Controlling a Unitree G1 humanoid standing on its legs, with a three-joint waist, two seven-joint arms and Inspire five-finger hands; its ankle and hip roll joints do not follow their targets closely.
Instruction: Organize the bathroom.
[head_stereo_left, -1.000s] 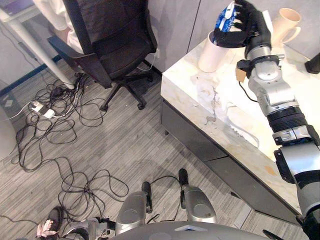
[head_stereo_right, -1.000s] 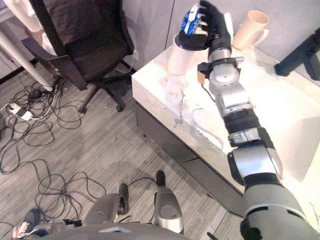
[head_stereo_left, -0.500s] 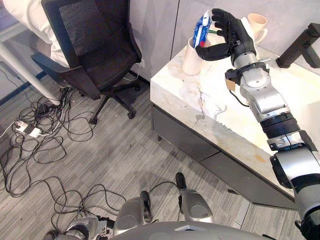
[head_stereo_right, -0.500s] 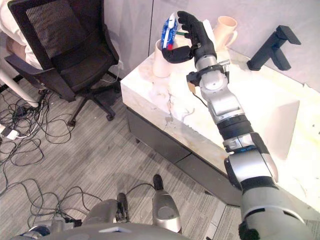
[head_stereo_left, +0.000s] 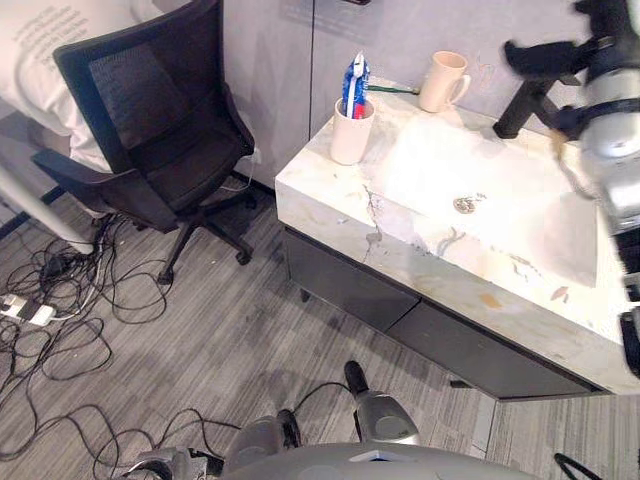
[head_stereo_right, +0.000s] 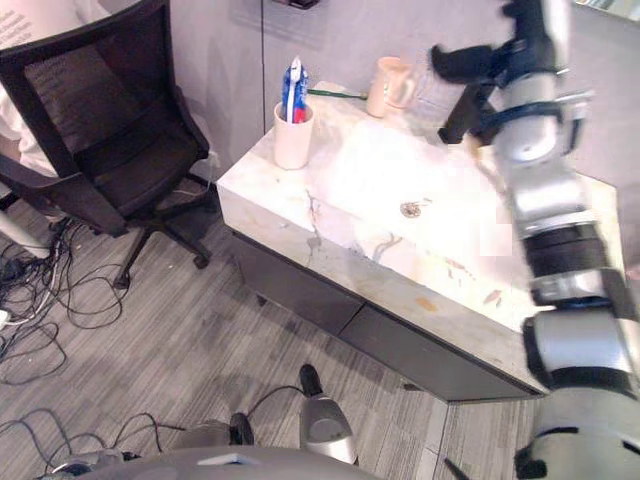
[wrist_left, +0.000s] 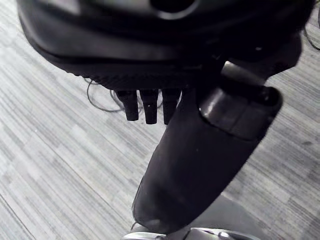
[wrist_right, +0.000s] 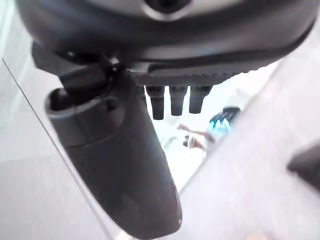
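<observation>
A white cup stands at the back left corner of the marble vanity top, with a blue toothpaste tube upright in it. Behind it lies a green toothbrush, next to a beige mug. My right hand is raised over the black faucet, far to the right of the cup. It is open and empty, with straight fingers in the right wrist view. My left hand hangs open over the grey floor.
The white sink basin takes up the middle of the vanity. A black office chair stands left of the vanity, with tangled cables on the wood-look floor. Dark drawer fronts run under the counter.
The right hand has let go of the blue tube, which now stands in the cup. The hand has swung right to above the faucet. The camera has shifted too.
</observation>
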